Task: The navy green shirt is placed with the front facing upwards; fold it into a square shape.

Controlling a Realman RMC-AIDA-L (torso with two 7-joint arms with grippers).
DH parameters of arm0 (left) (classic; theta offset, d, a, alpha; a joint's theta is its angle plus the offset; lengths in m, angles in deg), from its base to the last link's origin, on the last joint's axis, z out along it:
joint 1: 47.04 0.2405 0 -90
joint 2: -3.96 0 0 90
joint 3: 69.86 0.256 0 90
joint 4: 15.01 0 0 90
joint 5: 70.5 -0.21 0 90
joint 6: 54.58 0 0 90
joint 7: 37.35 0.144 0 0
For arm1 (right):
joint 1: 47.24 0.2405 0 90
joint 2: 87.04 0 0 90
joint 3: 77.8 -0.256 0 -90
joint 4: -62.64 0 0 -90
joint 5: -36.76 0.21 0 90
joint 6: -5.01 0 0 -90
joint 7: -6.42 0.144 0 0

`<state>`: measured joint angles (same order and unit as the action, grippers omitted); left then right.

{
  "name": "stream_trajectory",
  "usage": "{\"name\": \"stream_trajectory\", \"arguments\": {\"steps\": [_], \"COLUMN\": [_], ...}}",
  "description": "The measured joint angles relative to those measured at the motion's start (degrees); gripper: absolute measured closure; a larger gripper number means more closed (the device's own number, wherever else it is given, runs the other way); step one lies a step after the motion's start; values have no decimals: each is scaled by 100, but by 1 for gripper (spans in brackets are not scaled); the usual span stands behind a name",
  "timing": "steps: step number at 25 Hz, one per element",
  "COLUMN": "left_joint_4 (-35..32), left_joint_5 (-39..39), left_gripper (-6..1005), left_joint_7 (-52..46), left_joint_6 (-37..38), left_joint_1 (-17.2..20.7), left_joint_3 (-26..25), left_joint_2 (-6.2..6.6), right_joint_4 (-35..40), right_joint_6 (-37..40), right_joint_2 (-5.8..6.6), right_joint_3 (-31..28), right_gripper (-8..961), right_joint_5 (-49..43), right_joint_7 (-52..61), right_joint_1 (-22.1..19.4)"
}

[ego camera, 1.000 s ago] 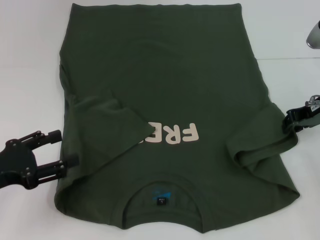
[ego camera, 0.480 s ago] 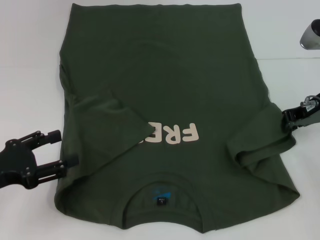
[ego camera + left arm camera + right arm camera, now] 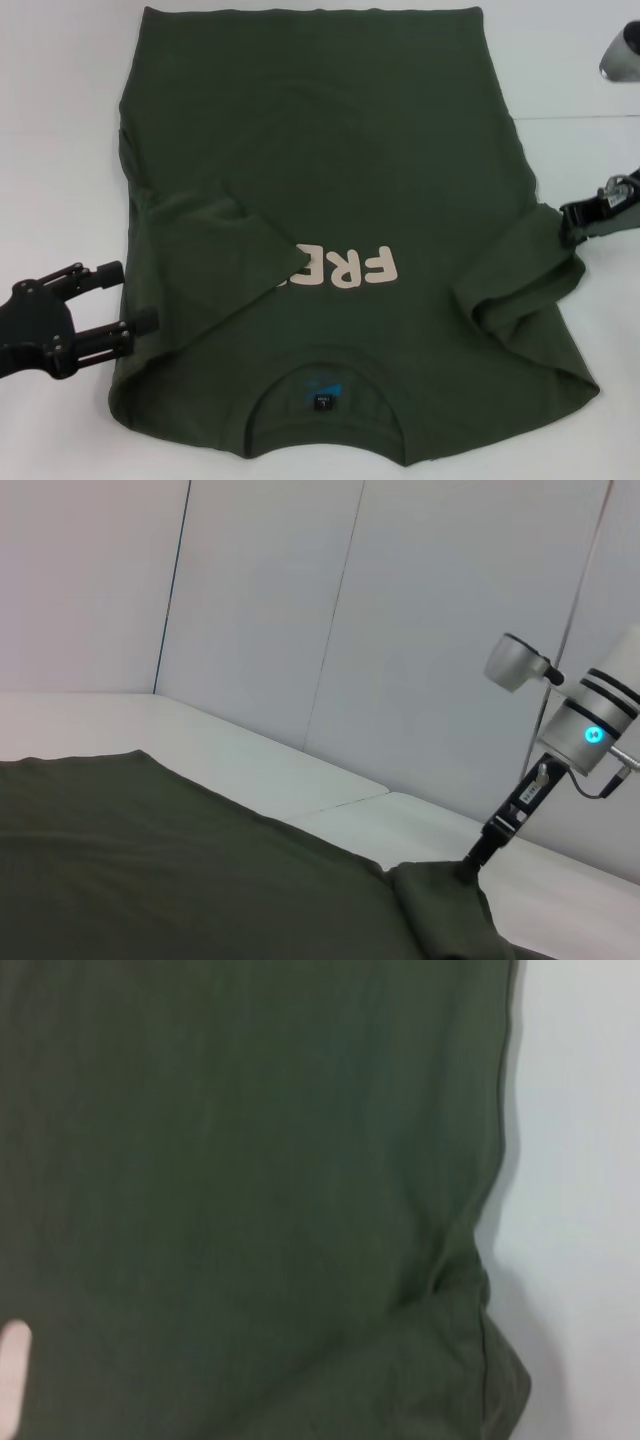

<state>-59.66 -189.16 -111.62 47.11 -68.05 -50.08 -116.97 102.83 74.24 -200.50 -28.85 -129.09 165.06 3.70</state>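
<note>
White table (image 3: pixel 60 150); pale panelled wall (image 3: pixel 300 610) behind, dark vertical seams

Navy green shirt (image 3: pixel 330 170): matt soft cloth; table (image 3: pixel 60 150): smooth white, slight sheen.

Bright even light, soft shadows, right wrist view blurred

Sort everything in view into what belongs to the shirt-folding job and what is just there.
Job:
- shirt, its left sleeve folded in over the chest
- left gripper, open, at the shirt's left edge
- right gripper, at the right sleeve

Just there:
- white table
- wall panels
</note>
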Motion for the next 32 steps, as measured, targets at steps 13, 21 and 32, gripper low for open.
{"name": "stream_trajectory", "arguments": {"steps": [13, 21, 32], "left_joint_4": [18, 31, 101], "left_joint_5": [0, 0, -6], "left_gripper": [168, 168, 168], "left_joint_7": [16, 22, 27], "left_joint_6": [-29, -61, -88], "left_joint_1": [0, 0, 1], "left_joint_3": [0, 0, 0], "left_joint_2": [0, 0, 0], "right_joint_4": [234, -50, -344], "right_joint_6": [-605, -1129, -1594], "right_joint_2": [12, -71, -118], "right_joint_3": [-69, -70, -70], "right_gripper": [917, 918, 918], "right_joint_5": [1432, 1725, 2519], "right_joint_7": [-55, -80, -167], "right_joint_1": [-135, -107, -266]}}
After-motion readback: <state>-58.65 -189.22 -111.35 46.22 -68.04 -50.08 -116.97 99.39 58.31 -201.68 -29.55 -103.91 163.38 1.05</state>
